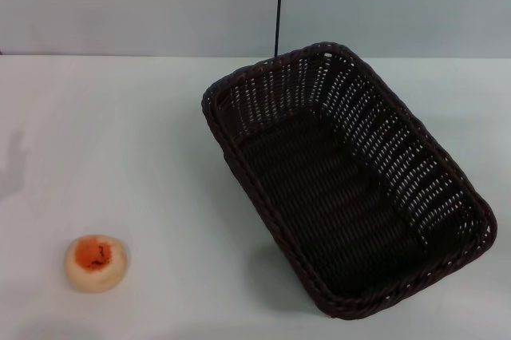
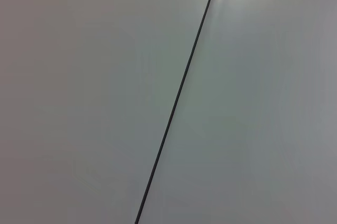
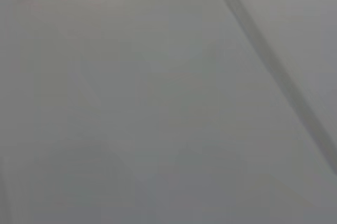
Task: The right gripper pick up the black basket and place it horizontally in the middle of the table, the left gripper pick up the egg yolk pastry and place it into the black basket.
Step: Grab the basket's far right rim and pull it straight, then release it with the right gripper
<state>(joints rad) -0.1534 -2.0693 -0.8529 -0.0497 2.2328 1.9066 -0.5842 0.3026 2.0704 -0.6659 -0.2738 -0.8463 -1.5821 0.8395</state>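
The black basket [image 1: 343,180] is a large dark woven basket on the white table [image 1: 144,140], right of centre, lying at a slant with one corner toward the back and one toward the front right. It is empty inside. The egg yolk pastry [image 1: 96,262] is a small round beige bun with its orange-red patch facing up, at the front left of the table, well apart from the basket. Neither gripper shows in any view. Both wrist views show only a plain grey wall with a dark seam [image 2: 176,98].
A grey wall stands behind the table, with a thin dark vertical line [image 1: 279,5] running up from behind the basket. A faint shadow [image 1: 13,166] falls on the table at the far left.
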